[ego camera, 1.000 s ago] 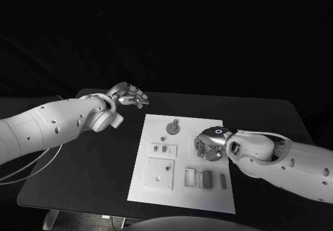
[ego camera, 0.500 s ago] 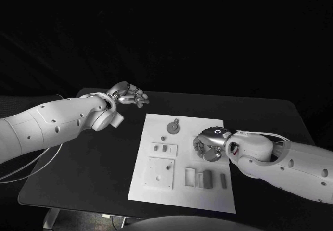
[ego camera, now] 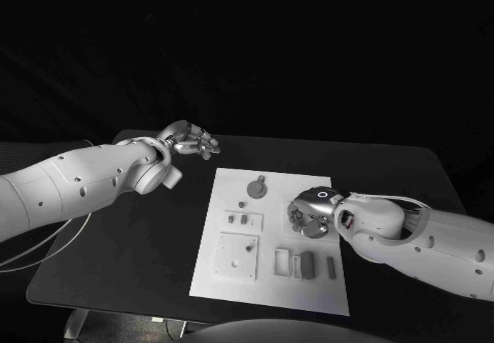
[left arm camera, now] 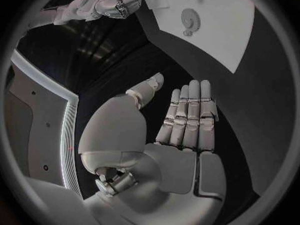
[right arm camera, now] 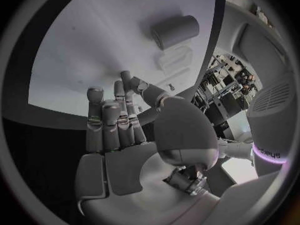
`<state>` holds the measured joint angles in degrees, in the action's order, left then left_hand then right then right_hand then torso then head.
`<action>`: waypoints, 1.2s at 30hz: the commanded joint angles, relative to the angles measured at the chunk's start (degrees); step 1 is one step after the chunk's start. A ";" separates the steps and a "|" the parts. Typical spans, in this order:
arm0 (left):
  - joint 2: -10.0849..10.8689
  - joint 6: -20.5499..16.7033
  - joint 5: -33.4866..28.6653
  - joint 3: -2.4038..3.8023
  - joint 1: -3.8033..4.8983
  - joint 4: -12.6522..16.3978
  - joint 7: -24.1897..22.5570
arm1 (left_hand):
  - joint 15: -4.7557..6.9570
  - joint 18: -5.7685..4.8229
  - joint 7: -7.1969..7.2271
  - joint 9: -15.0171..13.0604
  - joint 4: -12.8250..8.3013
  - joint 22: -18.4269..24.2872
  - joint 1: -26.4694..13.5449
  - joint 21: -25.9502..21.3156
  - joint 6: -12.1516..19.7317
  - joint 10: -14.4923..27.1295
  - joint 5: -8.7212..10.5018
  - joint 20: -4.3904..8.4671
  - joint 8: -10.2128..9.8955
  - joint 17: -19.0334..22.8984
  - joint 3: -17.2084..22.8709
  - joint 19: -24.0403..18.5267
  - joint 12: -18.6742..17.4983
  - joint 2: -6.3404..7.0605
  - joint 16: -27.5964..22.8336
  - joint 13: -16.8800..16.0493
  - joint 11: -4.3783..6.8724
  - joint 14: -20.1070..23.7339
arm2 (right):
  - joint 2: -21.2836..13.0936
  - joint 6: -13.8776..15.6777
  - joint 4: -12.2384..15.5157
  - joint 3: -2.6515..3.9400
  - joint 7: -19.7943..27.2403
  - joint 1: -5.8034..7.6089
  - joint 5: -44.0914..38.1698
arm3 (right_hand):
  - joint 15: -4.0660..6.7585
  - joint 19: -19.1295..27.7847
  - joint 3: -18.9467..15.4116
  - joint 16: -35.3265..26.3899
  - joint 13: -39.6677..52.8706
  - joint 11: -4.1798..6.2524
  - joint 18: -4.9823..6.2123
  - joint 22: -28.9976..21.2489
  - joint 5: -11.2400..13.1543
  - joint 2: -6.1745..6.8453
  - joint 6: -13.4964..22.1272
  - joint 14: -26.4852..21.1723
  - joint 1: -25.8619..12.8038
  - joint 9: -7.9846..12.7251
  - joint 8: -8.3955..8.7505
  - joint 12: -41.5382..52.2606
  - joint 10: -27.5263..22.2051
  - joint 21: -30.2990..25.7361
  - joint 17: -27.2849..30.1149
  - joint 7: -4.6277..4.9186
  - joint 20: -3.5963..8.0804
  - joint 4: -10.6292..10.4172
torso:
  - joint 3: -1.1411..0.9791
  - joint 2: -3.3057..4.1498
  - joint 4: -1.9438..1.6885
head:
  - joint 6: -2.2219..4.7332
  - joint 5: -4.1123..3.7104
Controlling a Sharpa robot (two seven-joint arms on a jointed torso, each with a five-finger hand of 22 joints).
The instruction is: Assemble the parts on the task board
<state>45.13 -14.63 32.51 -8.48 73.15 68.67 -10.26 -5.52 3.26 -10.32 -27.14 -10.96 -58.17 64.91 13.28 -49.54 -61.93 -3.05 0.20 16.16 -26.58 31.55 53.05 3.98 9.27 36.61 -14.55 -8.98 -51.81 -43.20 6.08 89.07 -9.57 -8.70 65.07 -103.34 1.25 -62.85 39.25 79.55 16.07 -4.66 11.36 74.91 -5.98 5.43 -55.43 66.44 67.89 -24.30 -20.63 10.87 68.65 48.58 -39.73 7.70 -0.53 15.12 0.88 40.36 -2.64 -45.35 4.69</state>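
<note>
Task board (ego camera: 270,243) lies white on the black table (ego camera: 134,243); right hand (ego camera: 309,218) above it, left hand (ego camera: 188,140) beyond it, both part-closed, empty.

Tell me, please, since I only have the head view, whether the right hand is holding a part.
Observer: No. In the right wrist view the right hand holds nothing, its fingers loosely curled above the task board.
Operator: What lies ahead of its fingers?
Observer: A short grey cylinder lies on the board beyond the fingertips, untouched.
Operator: And the left palm?
Observer: The left hand is empty, fingers part-curled and side by side over the black table.
</note>
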 commanded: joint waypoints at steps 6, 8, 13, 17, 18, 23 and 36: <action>0.00 0.54 -0.20 0.04 0.07 0.17 -0.27 | 0.04 0.64 0.01 0.06 0.19 -0.06 0.69 -0.23 0.26 0.33 -0.14 0.01 0.23 -0.14 -0.05 0.20 0.21 0.13 -0.27 0.10 -0.04 -0.51 | 0.03 0.12 0.21 -0.06 0.04 -0.10 -1.19 | 0.70 -0.64 1.33 -0.09 0.45 0.40 3.64 1.01 -0.05 -1.67 -1.08 0.32 0.41 -0.43 -0.66 0.49 1.23 0.54 -0.03 -0.26 0.18 0.48 | -0.06 0.01 0.04 | -0.02 -0.06; -0.03 0.54 -0.20 0.04 0.07 0.15 -0.27 | 0.04 0.64 0.01 0.06 0.19 -0.06 0.69 -0.23 0.26 0.33 -0.14 0.01 0.23 -0.15 -0.05 0.20 0.21 0.12 -0.27 0.10 -0.04 -0.51 | 0.02 0.22 0.26 -0.06 0.08 -0.11 -1.19 | 0.76 -0.70 1.42 -0.09 0.50 0.46 3.64 1.02 -0.04 -1.75 -1.21 0.37 0.41 -0.47 -0.71 0.54 1.37 0.58 -0.04 -0.30 0.20 0.56 | -0.05 0.00 0.04 | -0.03 -0.07; -0.08 0.62 -0.18 0.04 0.07 0.11 -0.27 | 0.04 0.64 0.01 0.06 0.19 -0.07 0.72 -0.24 0.26 0.33 -0.14 0.01 0.23 -0.19 -0.04 0.20 0.22 0.12 -0.30 0.10 -0.04 -0.52 | -0.14 0.85 0.61 -0.06 0.29 -0.13 -1.09 | 0.98 -0.90 1.62 -0.09 0.67 0.67 3.64 1.02 -0.02 -1.87 -1.68 0.57 0.30 -0.61 -0.88 0.72 1.86 0.72 -0.05 -0.50 0.30 0.81 | -0.06 0.01 0.02 | -0.08 -0.14; -0.07 0.61 -0.17 0.04 0.07 0.06 -0.26 | 0.04 0.64 0.02 0.06 0.19 -0.07 0.73 -0.25 0.25 0.33 -0.14 0.01 0.24 -0.22 -0.05 0.21 0.22 0.12 -0.32 0.11 -0.04 -0.53 | -0.35 1.30 1.05 -0.05 0.33 -0.14 -0.90 | 1.10 -1.03 1.71 -0.11 0.75 0.79 3.64 1.02 -0.02 -1.85 -1.92 0.69 0.24 -0.67 -0.95 0.78 2.10 0.80 -0.05 -0.60 0.37 0.92 | -0.07 0.01 0.03 | -0.07 -0.17; -0.09 0.62 -0.16 0.04 0.07 0.05 -0.26 | 0.04 0.64 0.02 0.06 0.19 -0.08 0.73 -0.25 0.25 0.33 -0.14 0.01 0.24 -0.23 -0.05 0.21 0.22 0.12 -0.32 0.11 -0.04 -0.53 | -0.41 1.30 1.14 -0.05 0.32 -0.14 -0.87 | 1.11 -1.05 1.72 -0.11 0.77 0.81 3.64 1.02 -0.01 -1.84 -1.96 0.71 0.23 -0.68 -0.96 0.79 2.13 0.81 -0.05 -0.61 0.37 0.93 | -0.06 0.00 0.03 | -0.04 -0.20; -0.12 0.65 -0.11 0.04 0.07 0.00 -0.24 | 0.04 0.64 0.02 0.06 0.19 -0.08 0.76 -0.26 0.25 0.33 -0.14 0.01 0.24 -0.26 -0.05 0.21 0.22 0.12 -0.35 0.11 -0.04 -0.53 | -1.03 1.41 1.95 -0.02 0.18 -0.13 -0.72 | 1.17 -1.11 1.75 -0.12 0.80 0.86 3.64 1.02 -0.01 -1.80 -2.06 0.77 0.17 -0.71 -0.99 0.81 2.23 0.84 -0.05 -0.65 0.41 0.97 | -0.06 0.00 0.03 | -0.01 -0.23; -0.15 0.71 -0.10 0.04 0.06 -0.11 -0.08 | 0.04 0.63 0.02 0.07 0.17 -0.10 0.81 -0.30 0.26 0.34 -0.14 0.01 0.25 -0.36 -0.06 0.21 0.22 0.15 -0.43 0.13 -0.05 -0.53 | -2.30 1.03 3.62 1.00 0.01 0.50 0.02 | 1.26 -1.19 1.80 -0.16 0.87 0.95 3.64 1.00 -0.01 -1.73 -2.26 0.86 0.05 -0.76 -1.04 0.85 2.43 0.89 -0.05 -0.73 0.46 1.00 | -0.03 0.00 0.02 | 0.05 -0.35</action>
<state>45.07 -14.55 32.54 -8.48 73.15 68.49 -10.10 -5.52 3.08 -10.32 -27.14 -10.96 -58.21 65.14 13.28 -49.53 -61.93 -3.05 0.19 16.15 -26.87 31.55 53.05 3.98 9.50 36.38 -14.51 -8.98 -51.81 -45.41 7.40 92.46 -8.64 -8.92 65.46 -103.47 2.22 -63.71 40.65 79.55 16.88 -3.68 11.37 74.90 -5.82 4.13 -56.96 67.27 67.97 -24.58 -21.13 11.48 70.45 49.14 -39.73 6.76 -0.12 16.22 0.83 40.36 -2.60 -45.30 4.35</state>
